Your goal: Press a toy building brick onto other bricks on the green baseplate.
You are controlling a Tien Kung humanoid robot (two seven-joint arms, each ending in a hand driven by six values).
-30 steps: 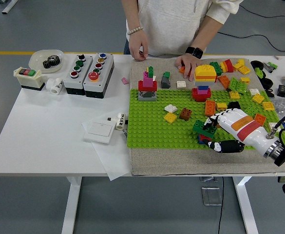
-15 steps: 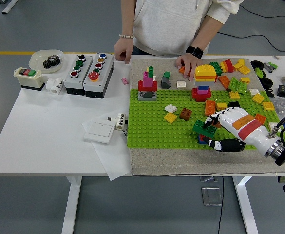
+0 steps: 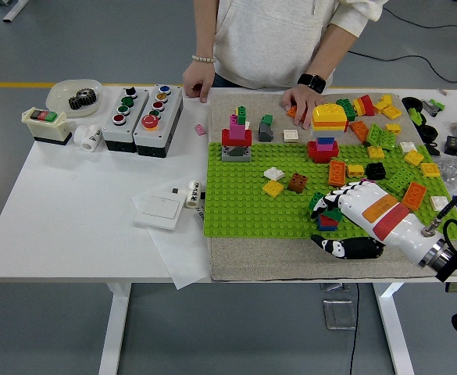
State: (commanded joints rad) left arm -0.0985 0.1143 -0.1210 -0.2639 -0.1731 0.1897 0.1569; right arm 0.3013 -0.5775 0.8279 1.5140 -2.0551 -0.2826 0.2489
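The green baseplate (image 3: 244, 195) lies on a grey cloth, with bricks scattered over it. My right hand (image 3: 322, 228), white with black fingers, reaches in from the lower right to the plate's front edge. Its fingers curl over a dark green brick (image 3: 323, 205) that sits on a small red and blue stack (image 3: 326, 219). The black thumb (image 3: 345, 248) lies lower, over the cloth. How the brick meets the stack is hidden by the fingers. My left arm is out of the picture.
A person stands at the far side, one hand (image 3: 199, 78) on the table edge and the other (image 3: 302, 100) on the cloth by the bricks. On the plate are a pink-topped tower (image 3: 237, 139), a yellow dome (image 3: 330, 117) and loose bricks (image 3: 380, 137). Button boxes (image 3: 144, 109) and a white switch plate (image 3: 159, 209) sit left.
My right hand has moved a little left, bringing its fingers further over the green brick on the red and blue stack. The person's hand moved left along the table edge a second ago, then stayed.
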